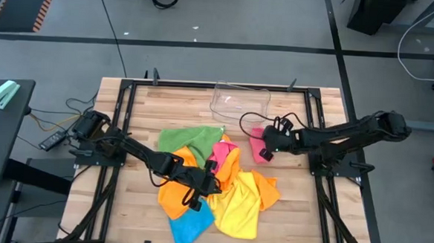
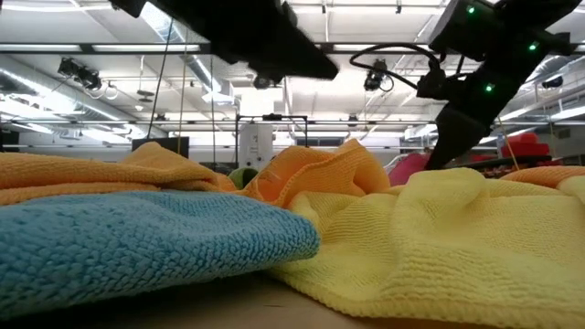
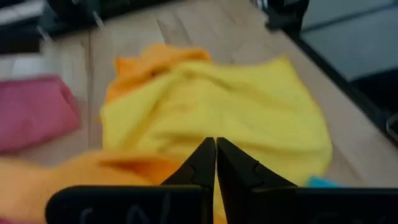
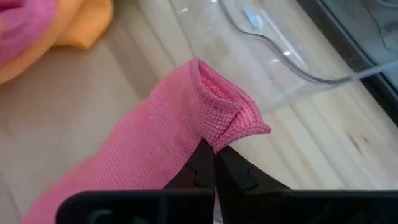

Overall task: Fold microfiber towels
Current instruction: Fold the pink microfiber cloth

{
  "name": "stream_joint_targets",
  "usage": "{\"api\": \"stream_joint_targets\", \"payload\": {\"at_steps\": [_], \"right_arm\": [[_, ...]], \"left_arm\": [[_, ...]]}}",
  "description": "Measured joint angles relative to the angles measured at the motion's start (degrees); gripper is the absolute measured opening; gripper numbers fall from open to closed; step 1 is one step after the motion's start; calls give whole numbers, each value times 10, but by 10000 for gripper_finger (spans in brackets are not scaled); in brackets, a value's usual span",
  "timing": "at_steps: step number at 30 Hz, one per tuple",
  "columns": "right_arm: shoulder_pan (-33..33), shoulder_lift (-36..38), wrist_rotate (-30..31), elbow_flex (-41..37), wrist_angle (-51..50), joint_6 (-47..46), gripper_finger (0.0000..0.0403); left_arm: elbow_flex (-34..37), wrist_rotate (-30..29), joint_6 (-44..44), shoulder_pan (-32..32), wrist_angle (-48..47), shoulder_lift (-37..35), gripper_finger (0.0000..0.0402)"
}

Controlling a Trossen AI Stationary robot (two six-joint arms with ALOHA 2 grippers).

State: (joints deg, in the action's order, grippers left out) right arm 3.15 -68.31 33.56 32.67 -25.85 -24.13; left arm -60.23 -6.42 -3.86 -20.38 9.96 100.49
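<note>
Pinching knitted pink towel (image 4: 168, 130), right gripper (image 4: 214, 163), crumpled fold

Closed left tool (image 3: 216, 163) above yellow towel (image 3: 249, 106)

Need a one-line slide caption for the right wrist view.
Right gripper shut on a pink towel beside the clear tray.

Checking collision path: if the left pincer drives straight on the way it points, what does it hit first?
Most likely the yellow towel, lying directly ahead of the shut left pincer. How far off is hard to judge; an orange towel fold lies just beside.
</note>
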Motion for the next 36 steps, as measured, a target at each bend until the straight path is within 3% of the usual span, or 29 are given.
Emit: {"api": "stream_joint_targets", "payload": {"at_steps": [5,10,15,21,27,32,36], "right_arm": [[29,-22,5,0,-1,-13,4],[38,-26,1,0,-10,-37,8],[38,-12,-50,0,-21,-63,14],[38,-16,-102,0,-32,-105,16],[38,-17,-133,0,-45,-133,39],[37,-10,-171,0,-72,-158,85],[37,3,-193,6,-130,-187,114]], "left_arm": [[-1,0,12,9,81,11,17],[0,0,44,44,211,69,17],[-9,0,136,99,333,139,35],[-32,4,257,146,319,198,74],[-67,21,331,168,319,241,145],[-110,28,315,179,259,258,194],[-146,46,313,194,212,267,207]]}}
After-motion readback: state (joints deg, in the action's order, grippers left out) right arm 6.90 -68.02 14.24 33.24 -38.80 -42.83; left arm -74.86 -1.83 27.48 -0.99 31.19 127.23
